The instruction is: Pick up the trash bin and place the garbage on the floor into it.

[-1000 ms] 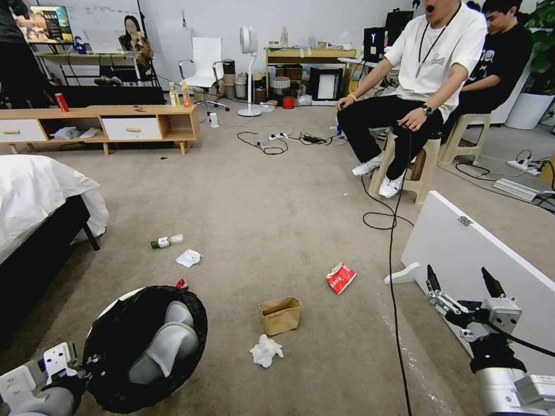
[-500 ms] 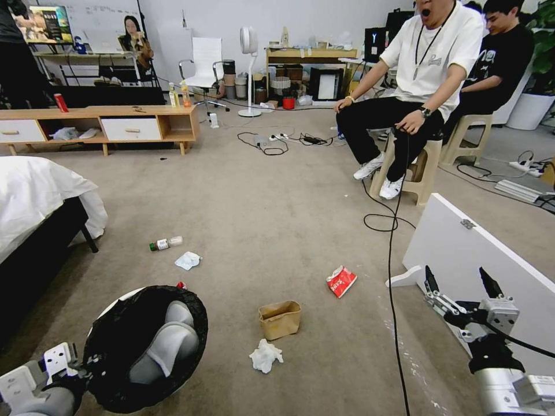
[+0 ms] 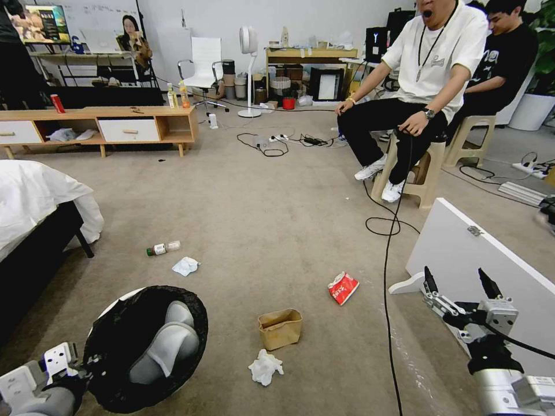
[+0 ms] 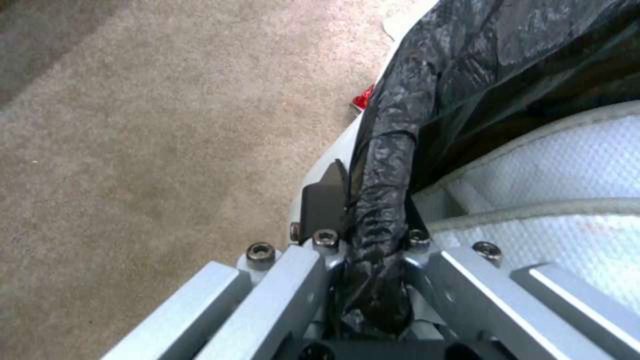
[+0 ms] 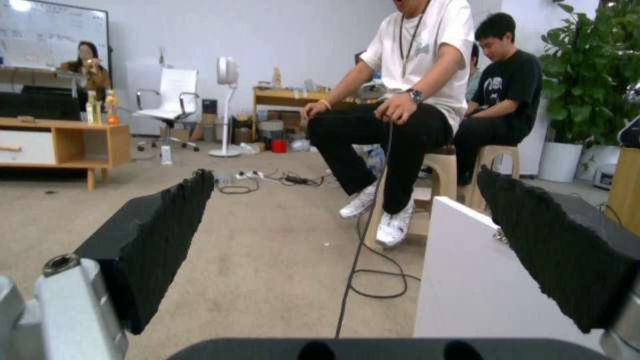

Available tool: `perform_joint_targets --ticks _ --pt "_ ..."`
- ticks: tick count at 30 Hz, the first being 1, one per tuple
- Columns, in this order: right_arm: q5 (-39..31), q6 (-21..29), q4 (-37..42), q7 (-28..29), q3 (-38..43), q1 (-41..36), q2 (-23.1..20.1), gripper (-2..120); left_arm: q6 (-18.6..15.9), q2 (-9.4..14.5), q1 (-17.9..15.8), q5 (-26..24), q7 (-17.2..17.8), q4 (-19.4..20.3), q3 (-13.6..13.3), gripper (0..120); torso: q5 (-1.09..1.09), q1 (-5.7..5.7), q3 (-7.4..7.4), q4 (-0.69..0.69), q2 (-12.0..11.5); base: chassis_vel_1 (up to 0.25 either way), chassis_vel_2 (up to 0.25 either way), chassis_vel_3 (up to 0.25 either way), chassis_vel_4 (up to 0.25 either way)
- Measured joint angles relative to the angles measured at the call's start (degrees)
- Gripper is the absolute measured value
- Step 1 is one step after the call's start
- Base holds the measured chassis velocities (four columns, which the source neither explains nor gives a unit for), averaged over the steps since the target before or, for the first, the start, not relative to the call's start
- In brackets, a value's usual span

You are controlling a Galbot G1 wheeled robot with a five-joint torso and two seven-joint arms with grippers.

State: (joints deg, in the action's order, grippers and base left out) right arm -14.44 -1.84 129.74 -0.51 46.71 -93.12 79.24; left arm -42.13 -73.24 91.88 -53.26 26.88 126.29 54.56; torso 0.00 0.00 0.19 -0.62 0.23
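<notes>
On the beige-grey short-pile carpet floor (image 3: 272, 219) of a cluttered room, the robot holds a small round white trash bin lined with crinkly black plastic (image 3: 144, 346) low at its left side. The left tool (image 4: 363, 235) pinches the bin's bagged rim, one finger outside the wall and one inside, apparently so the bin hangs mouth-up, ready to receive litter. Grey-white padded material sits inside it.

The right tool (image 3: 459, 289) hovers above the floor beside a leaning white board (image 3: 485, 260), its black fingers spread wide and holding nothing.

Garbage lies scattered ahead: a squat brown paper bag (image 3: 280, 328), open and upright; a crumpled white tissue (image 3: 265, 366) just beside it; a red-and-white snack packet (image 3: 343, 288) further right; another white tissue (image 3: 185, 266); and a small clear green-capped bottle (image 3: 162, 249) on its side.
</notes>
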Motion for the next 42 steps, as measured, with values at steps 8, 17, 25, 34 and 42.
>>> perform_joint_targets --ticks 8,17,25,34,42 --pt "-5.7 9.4 0.8 4.3 -1.0 -0.6 -3.1 100 0.0 0.2 0.0 0.0 -0.1 -0.1 0.0 1 0.0 0.0 0.0 0.0 0.0 0.0 0.0 0.0 0.0" --pt "-19.0 21.8 -0.4 11.1 -6.0 0.8 -13.0 100 0.0 -0.4 0.4 0.1 -0.8 0.1 0.0 1 0.01 0.0 0.0 -0.01 0.0 0.0 0.0 0.0 0.0" --pt "-38.7 35.6 -4.1 21.0 -15.6 6.0 -23.4 100 0.0 -2.1 0.9 1.3 -1.1 0.4 -0.2 1 0.0 0.0 0.0 0.0 0.0 0.0 0.0 0.0 0.0" --pt "-48.3 40.2 -12.8 29.5 -28.9 13.9 -25.2 100 0.0 -3.8 2.2 1.9 -1.3 1.7 0.6 1 0.01 0.0 0.0 0.0 0.0 0.0 0.0 0.0 0.0" --pt "-50.3 40.5 -17.5 30.8 -37.3 19.2 -24.2 100 0.0 -4.6 2.9 2.3 -1.6 2.3 1.7 1 0.0 0.0 0.0 0.0 0.0 0.0 0.0 0.0 0.0"
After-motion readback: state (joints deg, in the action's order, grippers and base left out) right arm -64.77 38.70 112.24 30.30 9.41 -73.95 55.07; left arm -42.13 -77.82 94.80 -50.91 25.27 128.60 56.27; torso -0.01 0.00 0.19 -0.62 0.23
